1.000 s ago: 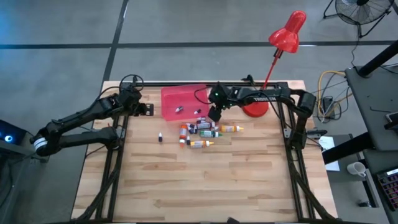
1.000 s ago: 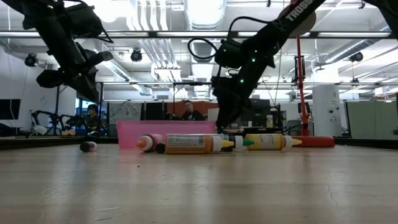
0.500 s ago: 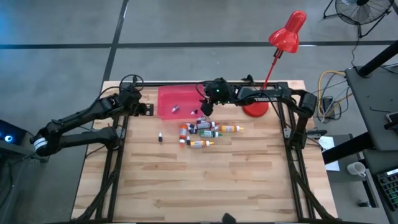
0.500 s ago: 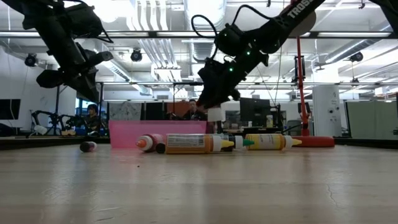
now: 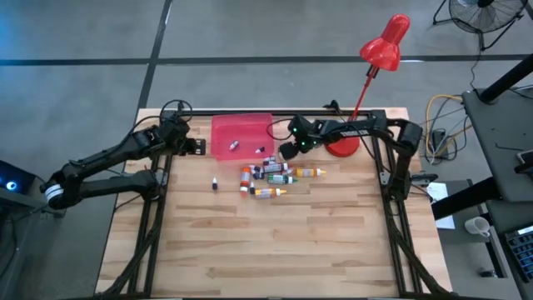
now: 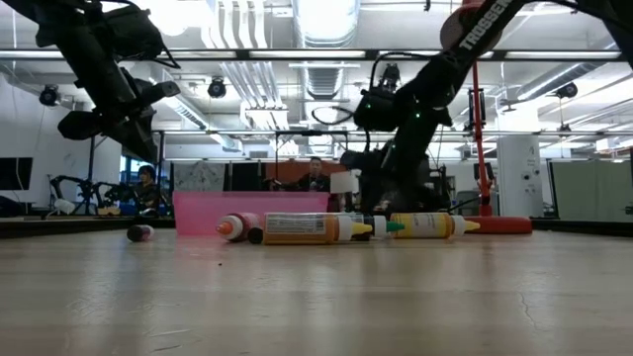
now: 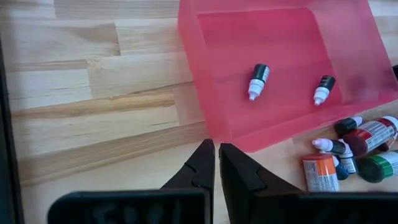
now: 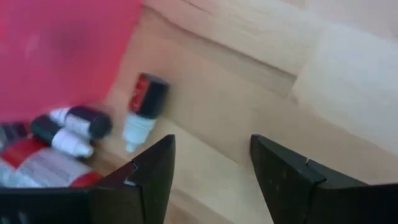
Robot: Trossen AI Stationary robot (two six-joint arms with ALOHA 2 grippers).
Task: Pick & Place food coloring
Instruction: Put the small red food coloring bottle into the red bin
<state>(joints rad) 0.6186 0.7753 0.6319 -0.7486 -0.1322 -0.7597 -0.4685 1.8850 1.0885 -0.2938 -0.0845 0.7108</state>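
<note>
The right tool [image 5: 288,150] has swung back off the pink tray [image 5: 223,127] to just past its right-hand edge, where half a second ago it hung over the tray's near right corner; its fingers [image 8: 151,175] now stand apart with nothing between them. A second ago it was higher, over the tray's right edge, so it looks as though one bottle has just been delivered and the arm is returning for another. Two dark bottles [image 7: 258,80] lie in the tray, apart from each other. The rest of the food coloring [image 5: 271,177] lies in a loose heap on the bench [image 5: 275,242] just in front of the tray, with one stray bottle [image 5: 214,183] off to the left of it, so most of the work remains. The left tool [image 7: 216,163] waits at the tray's left side, its fingers nearly touching and empty. The bench is pale wooden boards inside a dark frame, with a red lamp [image 5: 385,46] standing at its back right. Beyond it is a large hall with ceiling lights, and people seated at desks in the distance.
</note>
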